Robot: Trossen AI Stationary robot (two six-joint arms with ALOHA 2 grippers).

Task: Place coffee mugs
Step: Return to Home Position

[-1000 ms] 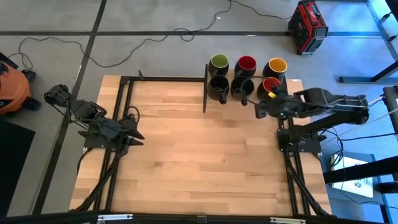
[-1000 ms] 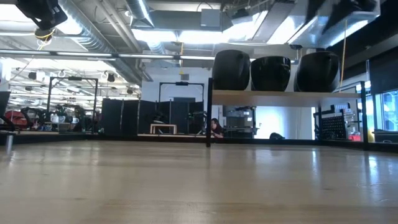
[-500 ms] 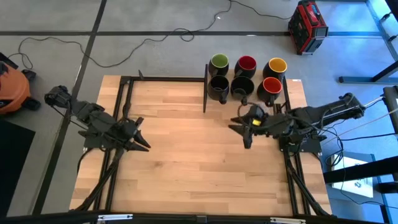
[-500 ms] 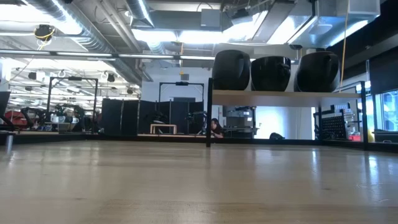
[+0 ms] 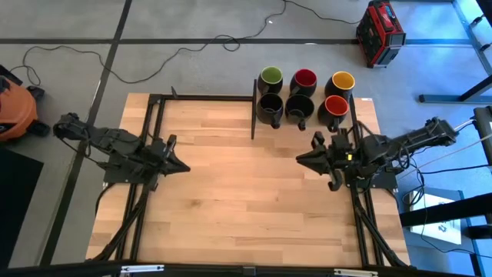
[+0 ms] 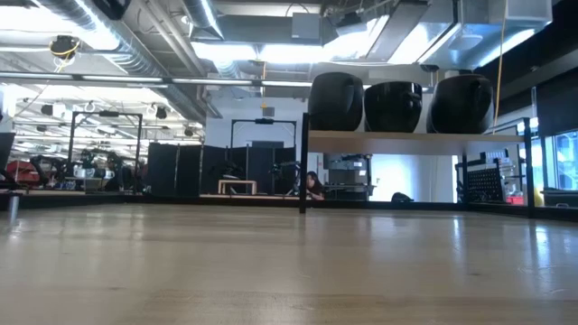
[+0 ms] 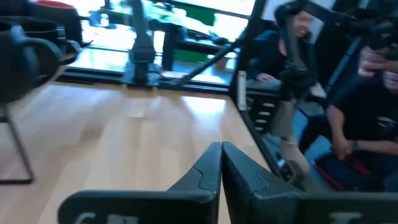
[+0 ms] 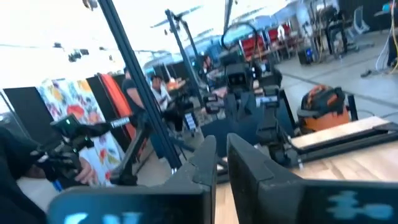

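**High view.** A light butcher-block wooden bench in a black metal frame stands on a grey concrete floor. Six dark ceramic coffee mugs stand in two rows of three on a shelf at the bench's far edge, right of centre. The back row holds the green-lined mug, a red-lined mug and the yellow-lined mug. The front row holds one black-lined mug, another black-lined mug and a second red-lined mug. The left gripper is held high over the bench's left side. The right gripper lies over the right side, near the mugs but apart from them. Both grippers are empty. A red tool case, an orange vacuum cleaner and a black cable lie on the floor.

**Low view.** Bare wood runs back to the pale shelf board. Three dark mugs show on it from the side. Behind is a large workshop with ceiling ducts and strip lights. A person shows far off.

**Left wrist view.** The left gripper has its fingers pressed together over bare wood. People sit beyond the bench's edge.

**Right wrist view.** The right gripper has its fingers drawn close, with only a thin slit between them. The vacuum cleaner stands beyond the bench.
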